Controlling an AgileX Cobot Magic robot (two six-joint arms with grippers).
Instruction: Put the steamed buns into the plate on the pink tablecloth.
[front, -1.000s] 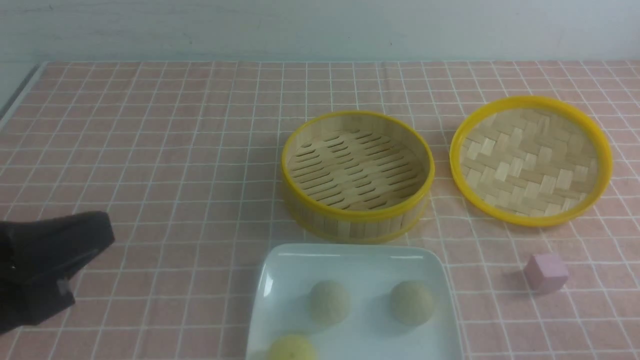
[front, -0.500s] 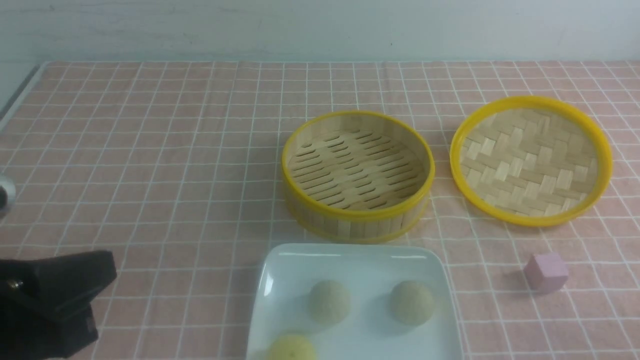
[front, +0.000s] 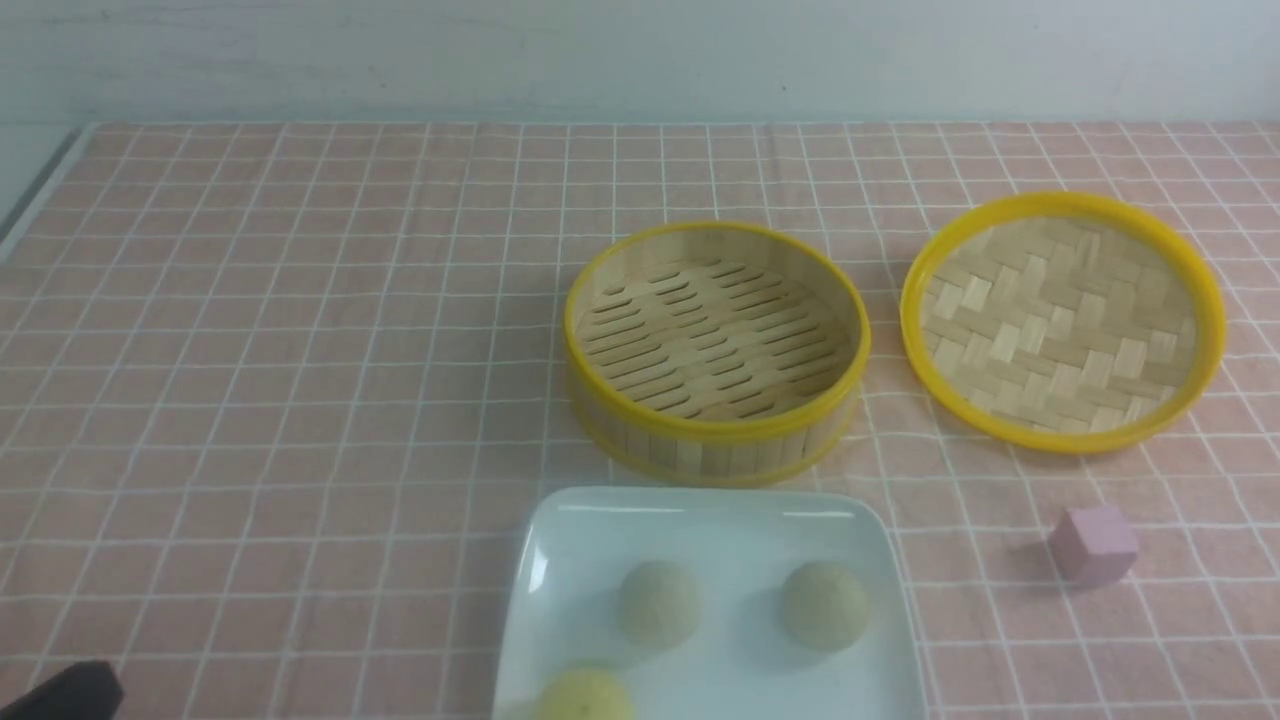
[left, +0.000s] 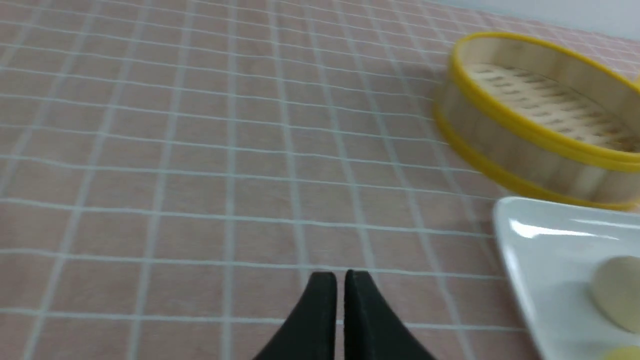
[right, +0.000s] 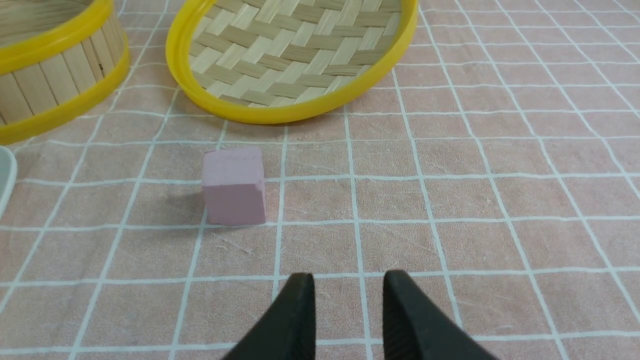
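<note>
Two pale beige steamed buns (front: 659, 603) (front: 824, 605) lie in the white square plate (front: 700, 520) at the front of the pink tablecloth (front: 300, 350). One bun (left: 617, 292) and the plate's corner (left: 530, 240) also show in the left wrist view. My left gripper (left: 340, 279) is shut and empty, low over bare cloth to the left of the plate; only a dark sliver of it (front: 70, 695) shows in the front view. My right gripper (right: 348, 282) is open a little and empty, over cloth near the pink cube. It does not show in the front view.
A yellowish ball (front: 584, 697) lies at the plate's near edge. The empty bamboo steamer basket (front: 714, 350) stands behind the plate, its woven lid (front: 1060, 320) upside down to the right. A pink-purple cube (front: 1092, 543) (right: 233, 186) sits right of the plate.
My left gripper has drawn back toward the near left corner and has nearly left the front view. The buns, plate, steamer, lid and cube have not moved.
</note>
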